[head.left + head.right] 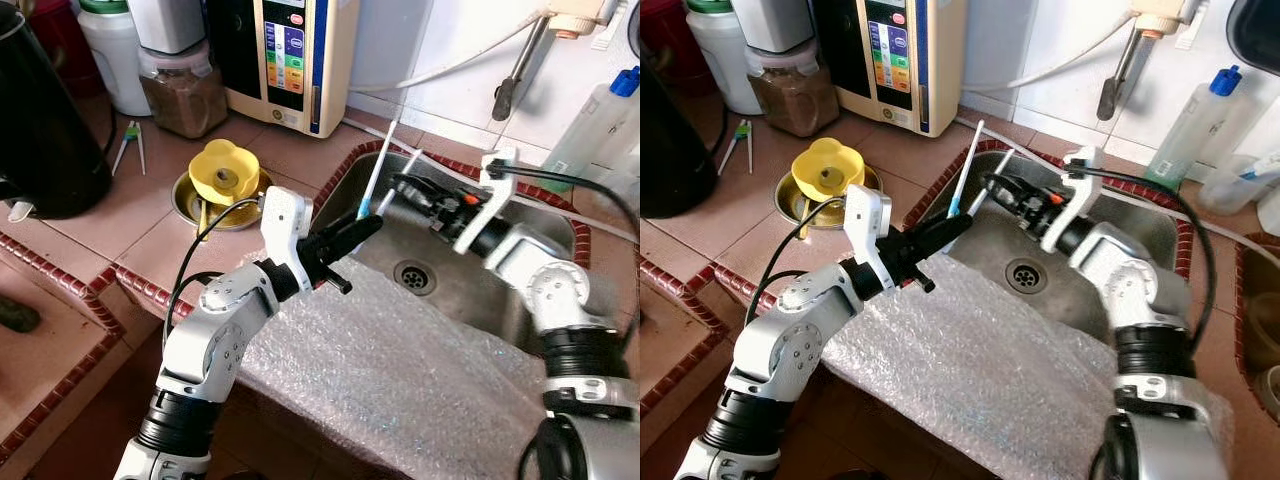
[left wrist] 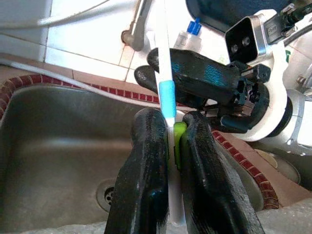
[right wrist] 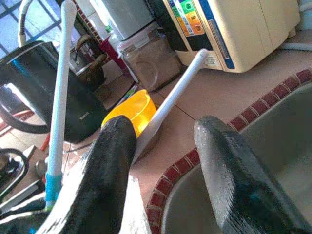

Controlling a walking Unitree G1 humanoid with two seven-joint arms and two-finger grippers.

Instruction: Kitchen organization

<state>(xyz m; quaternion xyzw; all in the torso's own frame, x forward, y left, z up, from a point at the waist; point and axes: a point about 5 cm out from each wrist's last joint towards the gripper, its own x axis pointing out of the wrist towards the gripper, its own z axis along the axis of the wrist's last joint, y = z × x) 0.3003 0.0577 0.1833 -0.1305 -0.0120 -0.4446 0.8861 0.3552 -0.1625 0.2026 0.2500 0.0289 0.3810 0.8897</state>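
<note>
— What do the fingers hold?
— The left gripper (image 1: 368, 226) is closed tight on a pair of white chopsticks with blue band (image 1: 378, 168), low on its handle. Its long axis stands nearly upright, leaning slightly over the sink (image 1: 470, 290).
— And the other one?
— The right gripper (image 1: 400, 184) is spread open just beside it, around one of the chopsticks (image 3: 173, 95), perhaps touching.

Black kettle (image 1: 45, 130) at left edge of frame. Jar of brown powder (image 1: 183, 90) upper left, beside a cream appliance with coloured buttons (image 1: 290, 55) top centre. Yellow funnel-like piece (image 1: 224, 172) in a steel bowl (image 1: 190, 200), centre left. Blue-capped bottle (image 1: 598, 120) upper right.
</note>
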